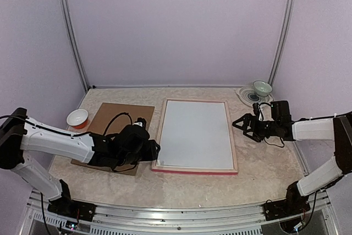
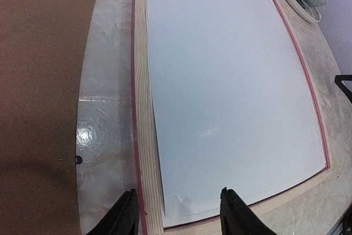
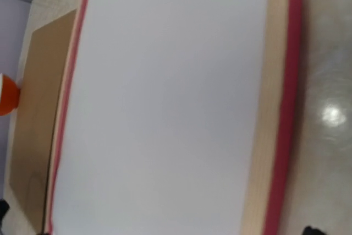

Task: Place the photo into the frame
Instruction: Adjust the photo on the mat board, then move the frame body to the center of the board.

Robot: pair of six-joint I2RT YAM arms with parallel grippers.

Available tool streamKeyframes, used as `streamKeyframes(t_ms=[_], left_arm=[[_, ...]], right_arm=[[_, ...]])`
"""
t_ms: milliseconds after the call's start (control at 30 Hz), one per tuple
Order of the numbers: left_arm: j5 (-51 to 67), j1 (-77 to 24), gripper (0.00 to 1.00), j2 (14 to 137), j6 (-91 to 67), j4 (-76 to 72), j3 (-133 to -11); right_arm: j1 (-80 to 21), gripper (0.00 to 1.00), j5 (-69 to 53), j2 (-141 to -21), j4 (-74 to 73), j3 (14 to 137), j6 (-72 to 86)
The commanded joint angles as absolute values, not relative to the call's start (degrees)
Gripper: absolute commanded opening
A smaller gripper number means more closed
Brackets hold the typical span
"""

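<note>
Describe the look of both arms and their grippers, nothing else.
The left arm and right arm are white tubular links with black joints and wrists. The left gripper and right gripper are black, with two slim fingers. A thin black cable loops by the left wrist.

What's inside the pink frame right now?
A plain white sheet lies flat inside the frame, filling its pale wood border. Its underside and anything beneath it are covered, so no picture shows.
</note>
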State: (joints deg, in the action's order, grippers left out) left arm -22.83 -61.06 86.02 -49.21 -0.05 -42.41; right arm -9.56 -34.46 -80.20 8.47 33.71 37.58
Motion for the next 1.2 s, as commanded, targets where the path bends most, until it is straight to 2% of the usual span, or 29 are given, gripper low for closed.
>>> streamKeyframes(t_ms=[0, 100, 267, 433, 633, 900, 1167], left_arm=[[-29.4, -59.4, 0.52, 79.4, -48.8, 7.4, -41.9], [-29.8, -56.8, 0.57, 74.9, -49.0, 9.8, -40.0], [-28.9, -51.1, 0.69, 68.4, -47.9, 12.2, -37.1], [-28.6, -46.3, 0.78, 64.4, -46.1, 14.6, -36.3], [-27.8, -42.0, 0.82, 62.8, -45.0, 16.6, -36.1], [-27.0, -36.3, 0.99, 62.0, -43.1, 19.5, -35.0], [-30.2, -30.8, 0.99, 63.3, -49.9, 23.3, -32.7]], right_arm=[[-9.7, 0.99, -35.6, -74.7, 8.4, 34.7, 37.4], [-10.8, 0.99, -30.0, -71.0, 1.9, 36.8, 36.1], [-16.5, 0.99, -11.0, -63.1, -9.6, 42.5, 33.3], [-21.6, 0.99, -1.7, -61.1, -16.7, 49.1, 31.5], [-26.9, 0.99, -3.4, -64.8, -17.7, 53.3, 28.7], [-33.0, 0.99, -10.0, -71.9, -13.7, 55.3, 29.7], [-40.7, 0.99, -12.6, -84.1, -12.8, 64.4, 32.0]])
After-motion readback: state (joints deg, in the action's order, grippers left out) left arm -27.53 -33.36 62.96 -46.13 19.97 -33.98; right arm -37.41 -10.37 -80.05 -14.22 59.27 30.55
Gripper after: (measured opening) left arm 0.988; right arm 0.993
